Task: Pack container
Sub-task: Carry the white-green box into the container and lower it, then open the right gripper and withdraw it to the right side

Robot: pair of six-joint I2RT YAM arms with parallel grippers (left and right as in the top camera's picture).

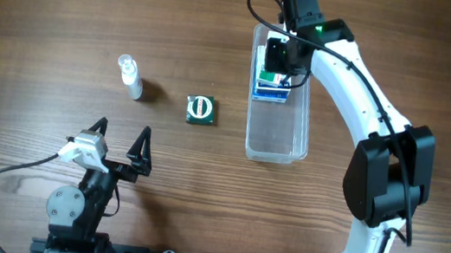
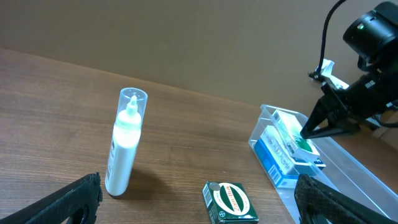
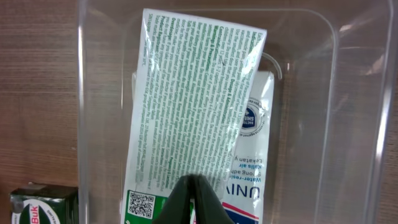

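Overhead, the clear rectangular plastic container is lying on the wooden tabletop, right of centre. Inside it, the right jaws are shut against a green-printed white box; the left jaws are gaping wide, empty.

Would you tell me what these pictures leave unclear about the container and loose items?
Whether the right gripper pinches the green-printed box: right wrist view, the bottom edge cuts its fingers; overhead, the arm covers them.
The blue-and-white box: hidden under the green-printed box, right wrist view.
The bottle label: too small overhead, turned aside in left wrist view.
The container far end: overhead, covered by the right gripper.
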